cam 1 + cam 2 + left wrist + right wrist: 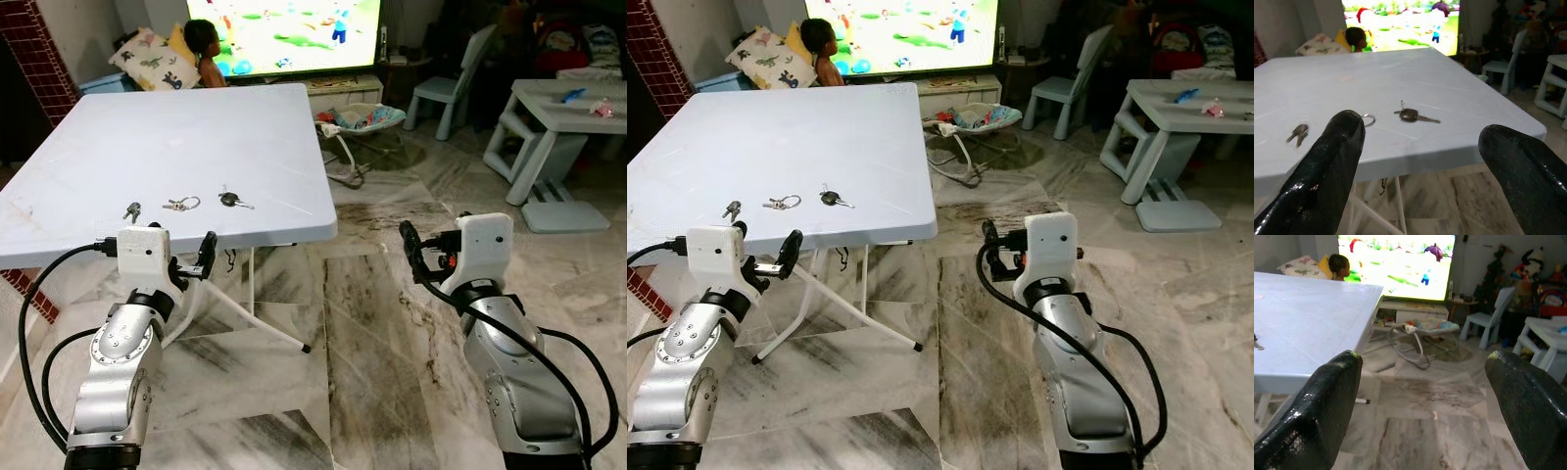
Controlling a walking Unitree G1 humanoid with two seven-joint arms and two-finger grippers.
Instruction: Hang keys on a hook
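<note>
On smooth white table [196, 137]: three small metal keys [182, 204]; both pincers released.

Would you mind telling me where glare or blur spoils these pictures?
In both eye views the bright television screen still shows its picture; the three small metal keys on the white square table stay sharp. In both wrist views the near black fingers are blurred.

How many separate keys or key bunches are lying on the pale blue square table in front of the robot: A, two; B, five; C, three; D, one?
C: three lie in a row near the front edge of the pale blue square table: a small dark key, a key bunch on a ring and a black-headed key. The open left gripper hovers in front of that edge.
</note>
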